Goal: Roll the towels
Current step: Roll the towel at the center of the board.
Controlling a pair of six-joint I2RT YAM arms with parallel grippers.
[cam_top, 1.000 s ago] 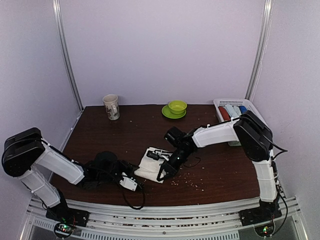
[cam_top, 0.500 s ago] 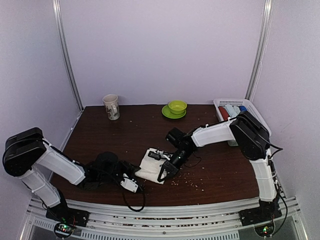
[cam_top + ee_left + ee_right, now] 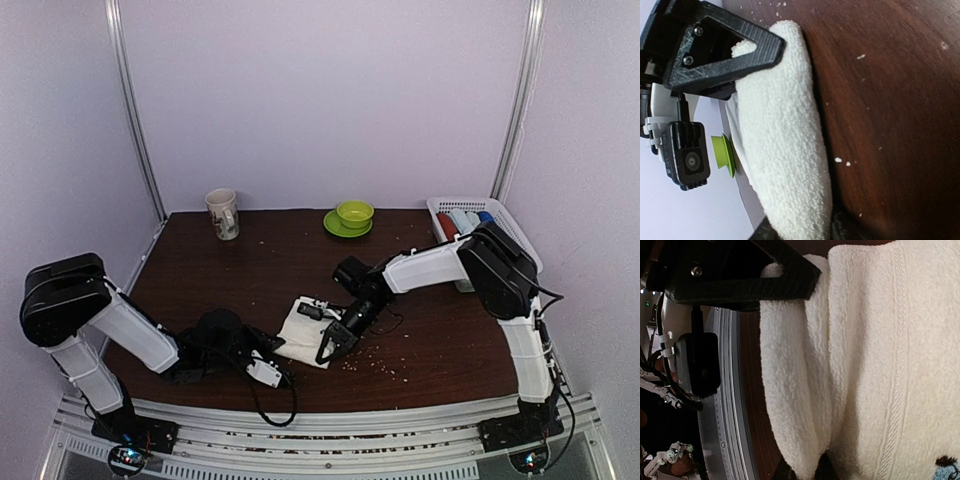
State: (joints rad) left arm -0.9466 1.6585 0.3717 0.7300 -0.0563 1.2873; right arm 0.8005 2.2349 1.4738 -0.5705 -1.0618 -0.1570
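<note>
Pinching the cream-white towel (image 3: 300,325) between them, the left gripper (image 3: 273,350) and right gripper (image 3: 328,350) meet low over the dark brown table (image 3: 200,280), a little in from the middle of its near edge. The towel lies mostly flat on the tabletop, with its near edge turned over into a thick fold.

Seen from the left wrist, that fold runs between the left gripper's own fingers (image 3: 842,231), which press on it from both sides. At the far end of the fold, a black triangular finger of the right gripper clamps the cloth. The right wrist view gives the mirror picture. There the right jaws are nearly closed and nip the fold, and the left gripper's finger lies over the other end. The flat part of the towel, marked by a woven stripe, lies just beside the fold.

Pale crumbs (image 3: 378,362) are scattered on the table to the right of the towel. A patterned mug (image 3: 222,213) stands near the far left corner. A green bowl (image 3: 355,211) on a green saucer (image 3: 340,226) sits at the middle of the far edge. A white basket (image 3: 460,202) at the far right corner holds red, pale blue and dark blue towel rolls (image 3: 463,220).
</note>
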